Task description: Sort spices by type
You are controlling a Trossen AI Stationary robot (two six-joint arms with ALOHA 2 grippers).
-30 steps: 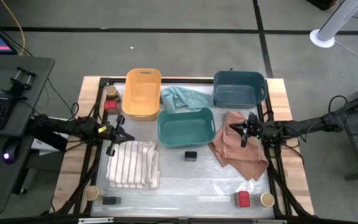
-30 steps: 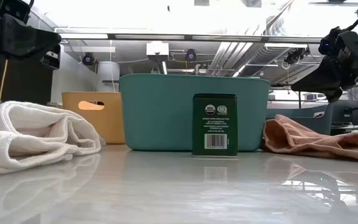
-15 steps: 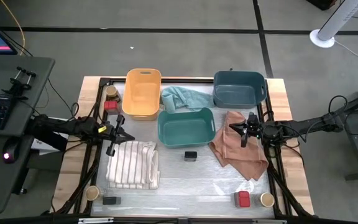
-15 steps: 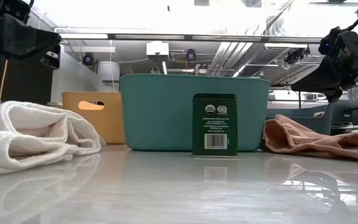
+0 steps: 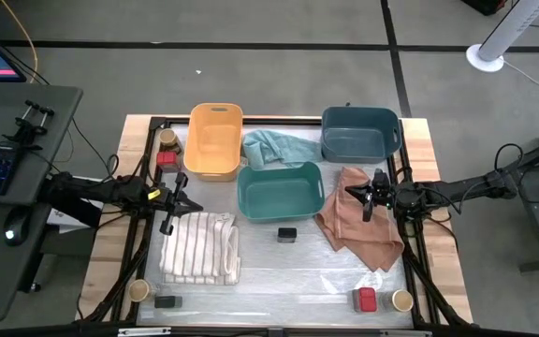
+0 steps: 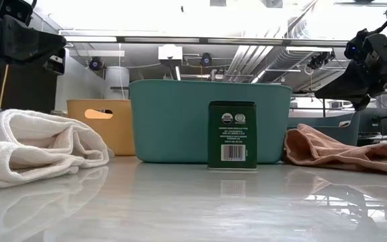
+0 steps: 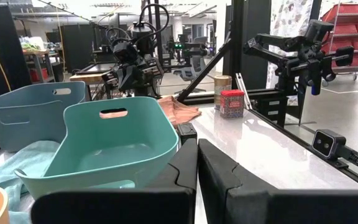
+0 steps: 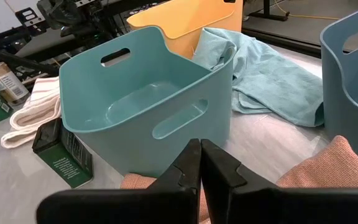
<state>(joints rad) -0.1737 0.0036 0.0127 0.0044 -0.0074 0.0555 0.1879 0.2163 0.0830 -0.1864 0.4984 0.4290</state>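
Note:
Spices stand about the table. A flat black tin [image 5: 286, 234] stands upright just in front of the teal bin [image 5: 280, 190]; it shows too in the low view [image 6: 232, 134] and the right wrist view [image 8: 64, 152]. A second black tin [image 5: 166, 301] and a tan-lidded jar [image 5: 138, 290] sit at the near left. At the near right are a red-topped jar [image 5: 365, 300] and a tan-lidded jar [image 5: 401, 300]; another such pair [image 5: 167, 148] is at the far left. My left gripper [image 5: 180, 200] hovers shut over the table's left side. My right gripper [image 5: 357, 195] hovers shut above the salmon cloth [image 5: 358, 225].
A yellow bin [image 5: 215, 139] and a dark blue bin [image 5: 360, 133] stand at the far side, with a light teal cloth [image 5: 279, 148] between them. A folded striped cloth [image 5: 200, 247] lies at the left. Bare tabletop stretches along the near edge [image 5: 269, 290].

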